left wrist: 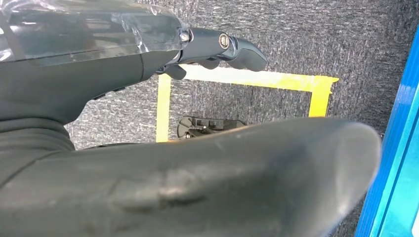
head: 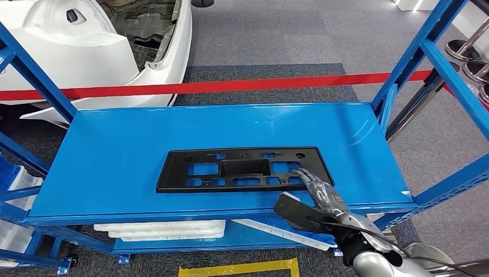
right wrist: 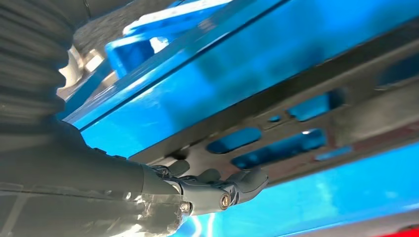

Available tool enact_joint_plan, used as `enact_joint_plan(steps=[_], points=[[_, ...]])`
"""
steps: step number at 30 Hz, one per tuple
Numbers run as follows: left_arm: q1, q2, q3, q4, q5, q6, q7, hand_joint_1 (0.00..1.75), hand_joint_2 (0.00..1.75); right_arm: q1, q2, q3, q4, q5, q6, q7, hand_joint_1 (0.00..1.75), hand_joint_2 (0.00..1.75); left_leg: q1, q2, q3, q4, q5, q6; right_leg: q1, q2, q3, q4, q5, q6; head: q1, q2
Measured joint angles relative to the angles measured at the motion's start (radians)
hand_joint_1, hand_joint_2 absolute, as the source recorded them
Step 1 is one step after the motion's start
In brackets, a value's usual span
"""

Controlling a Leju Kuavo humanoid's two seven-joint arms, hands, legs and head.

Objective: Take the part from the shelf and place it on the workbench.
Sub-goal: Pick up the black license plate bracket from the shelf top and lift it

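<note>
While red tape [head: 230, 86] crosses behind, right robot hand [head: 314, 193] fingers spread on black part [head: 242, 169], blue shelf [head: 115, 150], white car body [head: 92, 46] beyond

We see a car workshop or demo floor, white car body [head: 115, 40], blue steel shelving [head: 230, 138], red barrier tape [head: 230, 86], yellow floor marking [head: 242, 268], grey carpet [head: 277, 34].

Beyond the rack you see a white car body shell [head: 98, 40], parked at the far left on grey carpet [head: 277, 34]. A red barrier tape [head: 230, 86] stretches across in front of it, from left to right. At the far right, chrome stanchion bases [head: 470, 63] stand clustered together. Down near your feet, yellow floor tape [head: 242, 268] marks a box outline on the carpet; the left wrist view shows it too [left wrist: 247, 78]. White flat panels [head: 161, 229] lie stacked on a lower level.
</note>
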Motion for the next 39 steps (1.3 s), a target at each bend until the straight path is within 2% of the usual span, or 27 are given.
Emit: enact_joint_plan(steps=[5, 11, 17, 24, 31, 39], points=[[0.000, 0.000, 0.000, 0.000, -0.004, 0.009, 0.002, 0.00, 0.00, -0.002, -0.023, 0.010, 0.000, 0.182, 0.059, 0.069, 0.00, 1.75, 0.000, 0.000, 0.001, -0.001, 0.000, 0.000, 0.000, 0.000, 0.000, 0.000, 0.000, 0.000, 0.000, 0.000], [-0.001, 0.000, 0.000, 0.000, -0.013, 0.016, 0.005, 0.00, 0.00, -0.013, -0.036, 0.011, 0.003, 0.355, 0.069, 0.073, 0.00, 1.75, 0.000, 0.000, 0.001, -0.002, 0.000, 0.000, 0.000, 0.000, 0.000, 0.000, 0.000, 0.000, 0.000, 0.000], [-0.004, -0.001, -0.001, 0.000, -0.017, 0.017, 0.006, 0.00, 0.00, -0.020, -0.039, 0.011, 0.019, 0.394, 0.062, 0.067, 0.00, 1.75, 0.000, 0.000, 0.001, -0.002, 0.000, 0.000, 0.000, 0.000, 0.000, 0.000, 0.000, 0.000, 0.000, 0.000], [-0.005, -0.002, -0.002, -0.002, -0.021, 0.026, 0.018, 0.00, 0.00, -0.036, -0.039, 0.011, 0.046, 0.470, -0.002, 0.028, 0.00, 1.75, 0.000, 0.001, 0.002, -0.002, 0.000, 0.000, 0.000, 0.000, 0.001, 0.000, 0.000, 0.000, 0.000, 0.000], [-0.006, -0.002, -0.002, -0.006, -0.020, 0.034, 0.021, 0.00, 0.00, -0.060, -0.035, 0.012, 0.092, 0.430, -0.054, -0.020, 0.00, 1.75, 0.000, 0.000, 0.002, -0.002, 0.000, 0.000, 0.000, 0.000, 0.001, 0.000, 0.000, 0.000, 0.000, 0.000], [-0.007, -0.002, -0.002, -0.008, -0.021, 0.034, 0.021, 0.00, 0.00, -0.079, -0.028, 0.023, 0.148, 0.404, -0.079, -0.037, 0.00, 1.75, 0.000, 0.000, 0.002, -0.003, 0.000, 0.000, 0.000, 0.000, 0.001, 0.000, 0.000, 0.000, 0.000, 0.000]])
